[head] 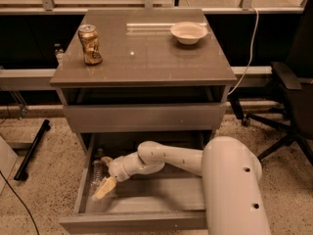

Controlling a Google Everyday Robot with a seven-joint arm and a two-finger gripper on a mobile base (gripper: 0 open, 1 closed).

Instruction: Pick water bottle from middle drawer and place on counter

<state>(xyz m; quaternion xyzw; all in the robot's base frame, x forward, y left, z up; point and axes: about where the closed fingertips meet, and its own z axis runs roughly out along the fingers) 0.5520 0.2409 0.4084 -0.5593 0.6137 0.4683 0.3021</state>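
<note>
The water bottle (97, 164) is a small clear bottle that lies at the left side of the open middle drawer (142, 220), close to its left wall. My gripper (102, 175) is down inside the drawer, reaching left from my white arm. It is open, with one pale fingertip (105, 189) below the bottle and the other near its upper part. The bottle rests on the drawer floor. The counter (146, 58) is the glossy grey-brown top of the cabinet above.
A dented gold-brown can (90, 44) stands at the counter's left. A white bowl (188, 32) sits at its back right. The upper drawer front (142, 117) is closed. An office chair (288, 97) is to the right, and a black stand leg (32, 151) lies on the floor at left.
</note>
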